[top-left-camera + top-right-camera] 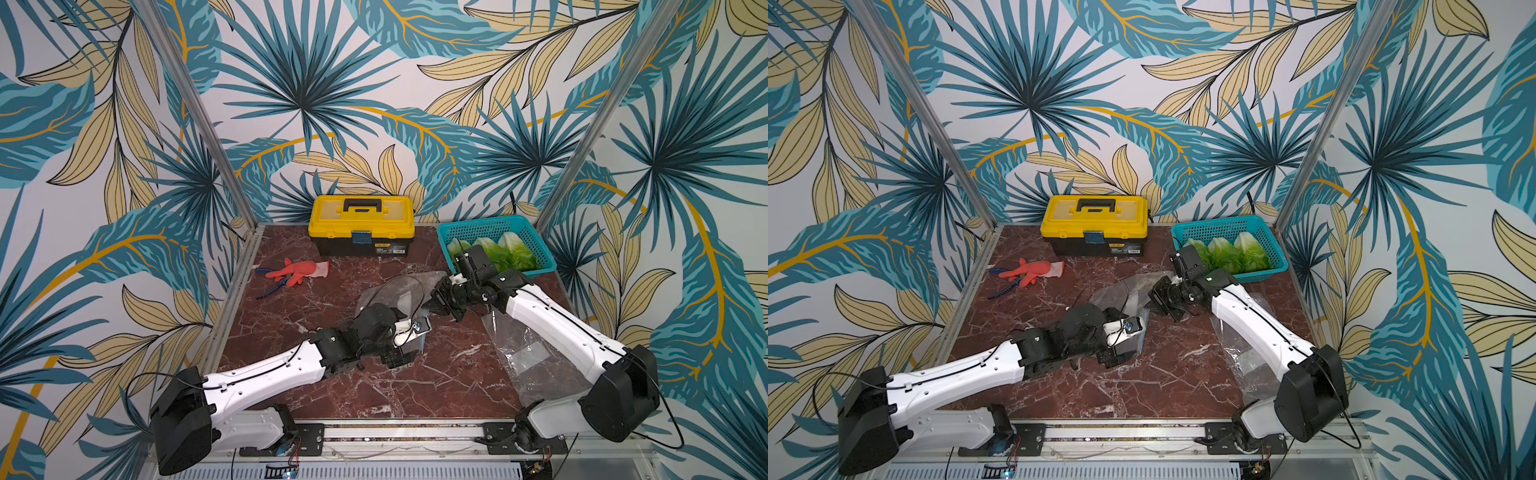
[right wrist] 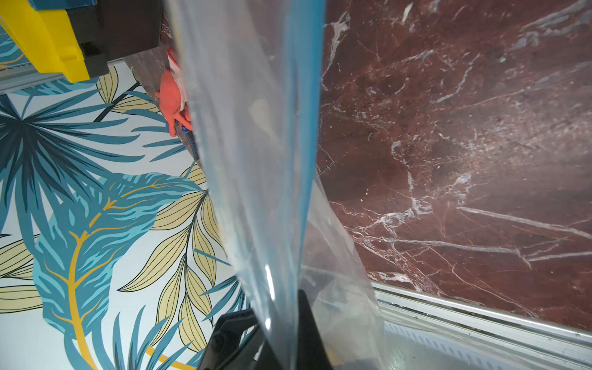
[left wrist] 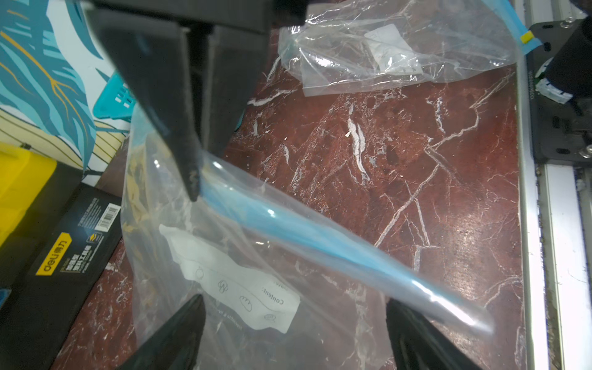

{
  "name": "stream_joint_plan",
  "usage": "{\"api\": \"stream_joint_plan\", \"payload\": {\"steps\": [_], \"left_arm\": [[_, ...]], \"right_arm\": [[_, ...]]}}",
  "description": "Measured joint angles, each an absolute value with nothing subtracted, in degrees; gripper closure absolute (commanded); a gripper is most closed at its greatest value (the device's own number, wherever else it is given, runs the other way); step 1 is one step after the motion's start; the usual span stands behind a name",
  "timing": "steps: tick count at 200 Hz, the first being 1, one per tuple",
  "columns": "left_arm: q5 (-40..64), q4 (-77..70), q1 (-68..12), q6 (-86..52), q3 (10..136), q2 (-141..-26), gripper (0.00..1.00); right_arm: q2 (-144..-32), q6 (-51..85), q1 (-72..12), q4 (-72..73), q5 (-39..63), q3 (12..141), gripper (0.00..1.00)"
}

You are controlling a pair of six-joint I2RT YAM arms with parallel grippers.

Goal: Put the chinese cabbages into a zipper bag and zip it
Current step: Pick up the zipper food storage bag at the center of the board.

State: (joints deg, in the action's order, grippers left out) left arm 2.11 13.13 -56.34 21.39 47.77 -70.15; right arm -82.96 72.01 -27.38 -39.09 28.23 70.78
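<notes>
Three chinese cabbages (image 1: 505, 251) (image 1: 1229, 251), green and crinkled, lie side by side in the teal basket (image 1: 486, 228) at the back right. A clear zipper bag (image 1: 395, 291) (image 1: 1125, 291) with a blue zip strip (image 3: 288, 224) hangs between the two arms at mid-table. My right gripper (image 1: 432, 305) (image 2: 278, 307) is shut on the bag's blue top edge, and its dark fingers (image 3: 179, 128) show in the left wrist view. My left gripper (image 1: 405, 355) (image 3: 293, 307) is open, its fingers wide apart on either side of the bag's film and white label.
A yellow and black toolbox (image 1: 361, 224) stands at the back centre. An orange glove (image 1: 299, 270) and blue-handled pliers (image 1: 266, 289) lie at the left. A second clear bag (image 1: 528, 353) (image 3: 384, 48) lies flat under my right arm, near the front rail.
</notes>
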Motion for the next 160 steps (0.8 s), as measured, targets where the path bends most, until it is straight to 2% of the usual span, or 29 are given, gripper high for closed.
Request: {"api": "stream_joint_plan", "payload": {"steps": [25, 43, 61, 97, 120, 127, 145, 160], "left_arm": [[2.81, 12.95, -57.06, 21.67, 47.77, -70.19, 0.1], [2.81, 12.93, -57.3, 21.54, 47.77, -70.17, 0.04], [1.78, 12.91, -57.34, 21.65, 47.77, -70.19, 0.08], [-8.36, 10.57, -56.99, 25.5, 49.82, -75.22, 0.41], [-11.81, 8.08, -56.53, 27.24, 50.35, -78.89, 0.8], [-12.56, 7.81, -56.4, 27.62, 50.46, -79.37, 0.87], [-13.89, 6.98, -56.01, 28.49, 50.57, -79.07, 0.94], [-13.47, 6.9, -55.05, 27.49, 50.54, -77.14, 0.99]], "right_arm": [[-83.07, 71.99, -26.41, -39.09, 28.36, 72.18, 0.93], [-83.15, 72.01, -25.78, -39.13, 28.36, 73.06, 0.93], [-83.29, 72.2, -25.54, -39.11, 28.42, 73.58, 0.92], [-83.37, 72.84, -25.54, -39.13, 29.36, 74.04, 0.87], [-83.37, 73.08, -25.54, -39.03, 30.26, 74.56, 0.82], [-83.37, 73.14, -25.54, -38.87, 30.33, 74.67, 0.75], [-83.37, 72.29, -24.97, -38.94, 30.74, 74.7, 0.48], [-83.02, 70.65, -22.35, -39.11, 31.48, 74.7, 0.36]]}}
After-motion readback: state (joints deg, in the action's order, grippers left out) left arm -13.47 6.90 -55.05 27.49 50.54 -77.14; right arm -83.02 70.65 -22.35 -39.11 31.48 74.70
